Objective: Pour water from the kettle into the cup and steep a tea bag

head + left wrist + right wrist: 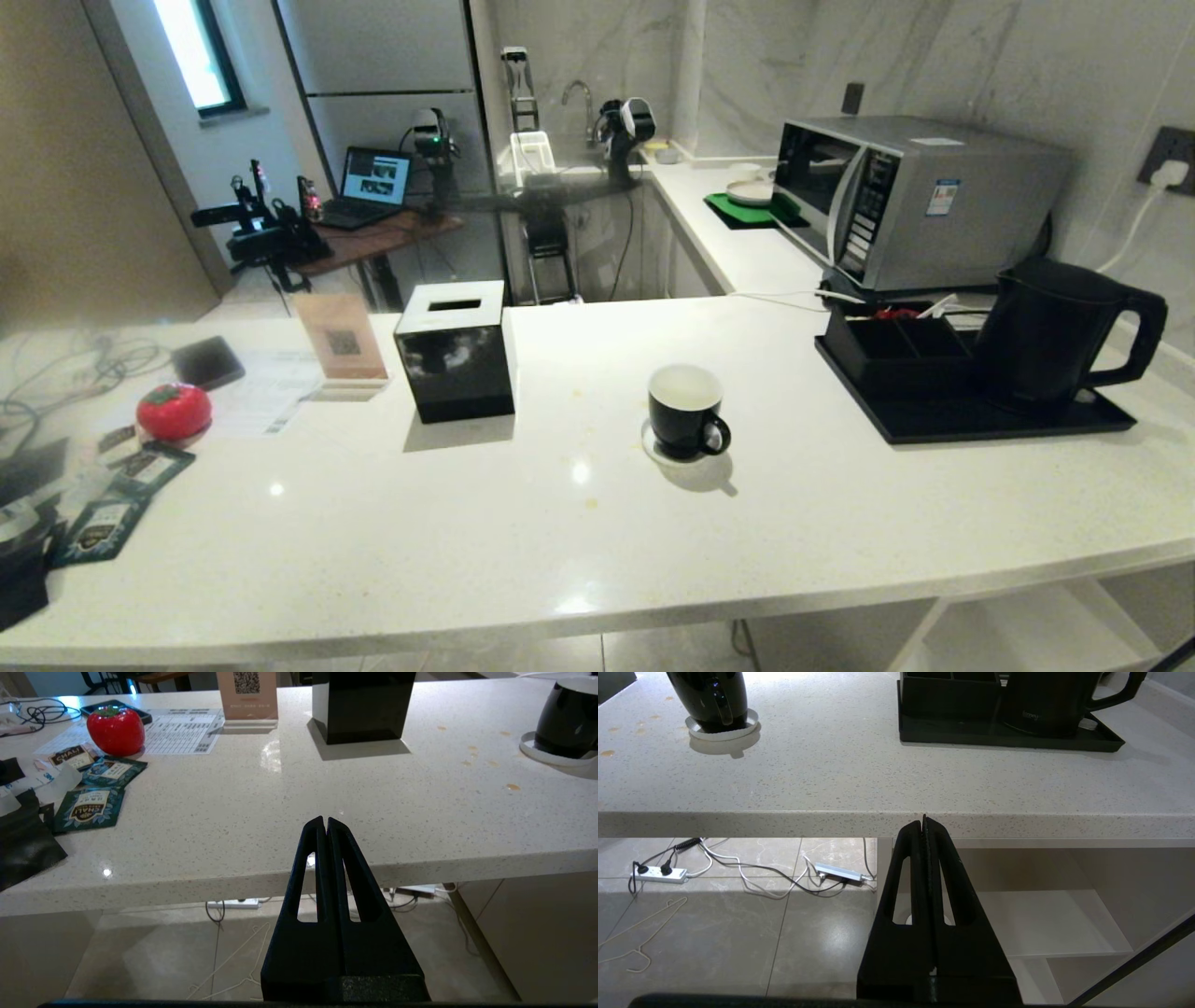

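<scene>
**Both grippers closed and empty, kettle and cup untouched on the counter**

Nearest in, the left gripper (326, 820) is seen at the front edge of the white countertop (579, 551), fingers pressed flat together with nothing between them. The right gripper (923, 820) is the same deal — pinched closed, empty, held just above counter height, out in front of the open shelving underneath. Neither arm is caught in the head view.

Further back on the counter, the cup (686, 411) is found near the middle, upright on a small white coaster (653, 446), handle turned toward the front right, white inside visible. Off at the left end, dark teal tea packets (88, 807) are scattered next to a red tomato-shaped object (174, 411). No loose tea bag can be made out among them.

Behind that, a black tissue box (456, 350) sits left of the cup, with a QR code stand (341, 341) beside it. To the right, well apart from the cup, the kettle (1060, 331) is parked on a black tray (980, 425) — handle pointing right — just beside a black compartmented box (892, 345). A microwave (920, 201) is at the back.
</scene>
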Tool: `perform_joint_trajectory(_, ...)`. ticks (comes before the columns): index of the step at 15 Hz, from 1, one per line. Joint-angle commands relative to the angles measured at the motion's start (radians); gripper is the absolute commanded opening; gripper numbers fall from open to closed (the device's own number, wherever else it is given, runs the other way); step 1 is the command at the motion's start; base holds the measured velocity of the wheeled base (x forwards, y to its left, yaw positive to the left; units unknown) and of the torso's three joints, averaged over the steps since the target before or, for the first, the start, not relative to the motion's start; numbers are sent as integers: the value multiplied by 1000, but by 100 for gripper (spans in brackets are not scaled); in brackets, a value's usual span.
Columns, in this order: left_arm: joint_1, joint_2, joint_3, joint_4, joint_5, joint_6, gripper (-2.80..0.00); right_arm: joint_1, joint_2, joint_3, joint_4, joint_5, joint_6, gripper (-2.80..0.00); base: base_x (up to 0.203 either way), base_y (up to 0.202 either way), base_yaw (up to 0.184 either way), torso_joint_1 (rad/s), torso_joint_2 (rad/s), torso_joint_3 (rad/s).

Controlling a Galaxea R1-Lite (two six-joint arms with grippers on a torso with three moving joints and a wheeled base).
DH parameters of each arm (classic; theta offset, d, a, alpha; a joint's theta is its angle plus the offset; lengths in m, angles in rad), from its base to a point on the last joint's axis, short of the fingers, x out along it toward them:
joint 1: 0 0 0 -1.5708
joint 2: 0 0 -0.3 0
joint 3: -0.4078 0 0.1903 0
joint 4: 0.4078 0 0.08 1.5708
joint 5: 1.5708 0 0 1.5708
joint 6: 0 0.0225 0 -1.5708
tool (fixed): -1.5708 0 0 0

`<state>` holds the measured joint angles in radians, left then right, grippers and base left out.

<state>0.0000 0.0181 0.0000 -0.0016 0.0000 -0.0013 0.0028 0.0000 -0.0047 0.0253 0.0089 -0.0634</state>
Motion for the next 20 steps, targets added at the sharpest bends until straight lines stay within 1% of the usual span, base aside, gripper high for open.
perform_joint_trajectory(1, 0, -17, 0, 0, 0, 0, -280, 0, 2, 0, -1, 0, -1, -280, 0, 0, 0, 0, 0, 0)
perform_joint_trajectory(20, 1, -18, 0, 1, 2, 0, -280, 0, 2, 0, -1, 0, -1, -280, 0, 0, 0, 0, 0, 0)
